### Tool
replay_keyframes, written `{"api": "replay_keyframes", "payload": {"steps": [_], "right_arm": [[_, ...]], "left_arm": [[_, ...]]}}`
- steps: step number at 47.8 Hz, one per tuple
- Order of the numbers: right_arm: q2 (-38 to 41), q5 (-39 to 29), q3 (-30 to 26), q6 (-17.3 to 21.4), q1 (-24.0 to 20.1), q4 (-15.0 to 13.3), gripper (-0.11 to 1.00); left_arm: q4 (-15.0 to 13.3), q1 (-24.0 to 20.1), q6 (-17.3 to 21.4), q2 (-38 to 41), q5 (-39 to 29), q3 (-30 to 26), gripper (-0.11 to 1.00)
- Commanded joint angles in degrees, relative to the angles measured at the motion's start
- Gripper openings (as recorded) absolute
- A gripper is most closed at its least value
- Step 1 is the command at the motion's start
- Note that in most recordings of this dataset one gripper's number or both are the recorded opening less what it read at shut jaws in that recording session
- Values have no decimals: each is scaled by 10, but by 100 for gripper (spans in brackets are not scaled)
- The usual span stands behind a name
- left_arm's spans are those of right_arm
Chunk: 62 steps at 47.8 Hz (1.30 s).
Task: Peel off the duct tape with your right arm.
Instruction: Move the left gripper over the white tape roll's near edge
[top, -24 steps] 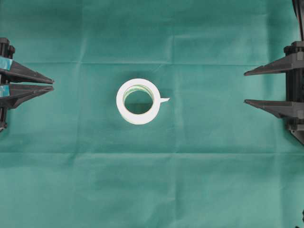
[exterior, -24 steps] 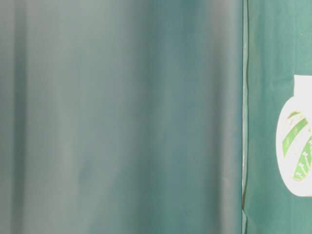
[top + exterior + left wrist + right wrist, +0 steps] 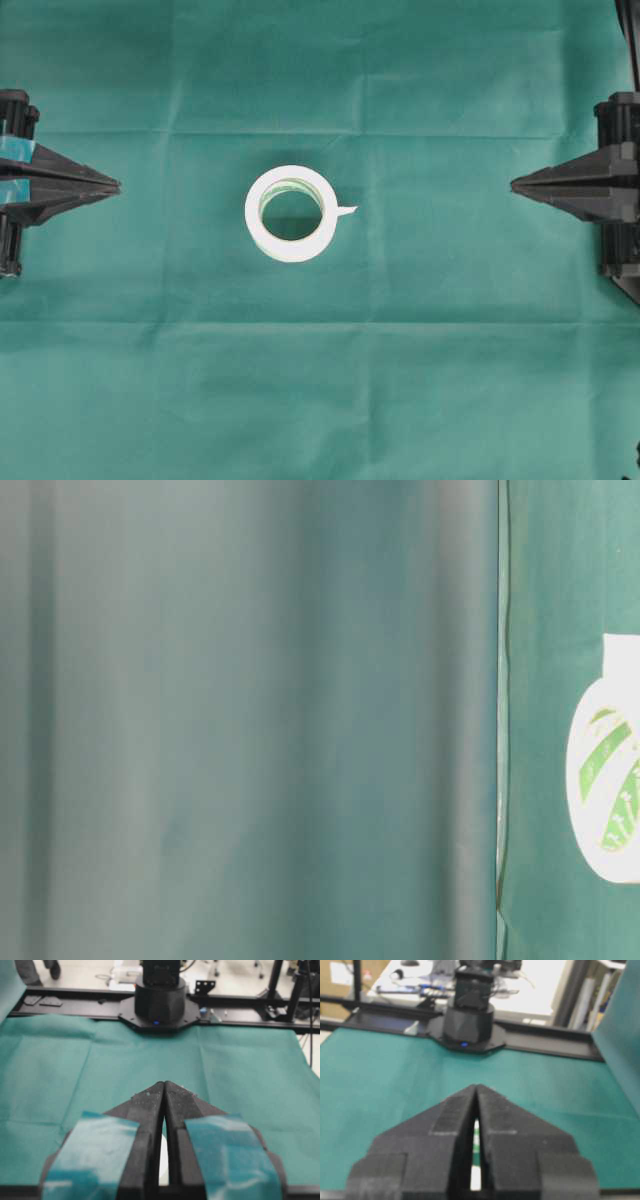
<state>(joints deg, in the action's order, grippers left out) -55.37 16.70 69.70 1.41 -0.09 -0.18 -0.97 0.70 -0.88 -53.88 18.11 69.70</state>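
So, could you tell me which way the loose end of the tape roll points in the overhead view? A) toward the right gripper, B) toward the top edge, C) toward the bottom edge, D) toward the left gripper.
A: the duct tape lies flat on the green cloth, and its loose white end sticks out on the side facing the right gripper.

From table level the duct tape (image 3: 608,770) is cut off by the right edge, and the cloth (image 3: 250,730) before it is a blur. My own closed fingers (image 3: 470,1125) hide most of the roll.
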Motion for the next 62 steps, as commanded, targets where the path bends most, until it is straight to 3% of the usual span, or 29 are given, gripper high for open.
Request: {"api": "replay_keyframes", "payload": {"steps": [1, 7, 11, 14, 19, 24, 29, 31, 62], "right_arm": [[4, 7, -4, 1, -1, 1, -10], [4, 11, -2, 3, 0, 1, -10], [4, 14, 2, 11, 0, 0, -8], [4, 16, 4, 17, -1, 1, -4], [4, 20, 7, 20, -1, 1, 10], [4, 22, 9, 20, -1, 1, 35], [4, 22, 9, 21, 0, 0, 67], [4, 22, 8, 20, -1, 1, 74], [21, 33, 6, 19, -1, -2, 70]], "left_arm": [[-1, 7, -1, 10, 6, -10, 1], [-1, 14, 0, 24, 11, -14, 6], [-1, 13, 0, 33, 18, -15, 23], [-1, 13, 0, 40, 24, -15, 42], [-1, 13, 0, 51, 32, -16, 72], [-1, 13, 0, 58, 33, -20, 93], [-1, 13, 1, 72, 34, -30, 93], [0, 13, 1, 83, 34, -37, 93], [-1, -7, 4, 328, 69, -187, 93]]}}
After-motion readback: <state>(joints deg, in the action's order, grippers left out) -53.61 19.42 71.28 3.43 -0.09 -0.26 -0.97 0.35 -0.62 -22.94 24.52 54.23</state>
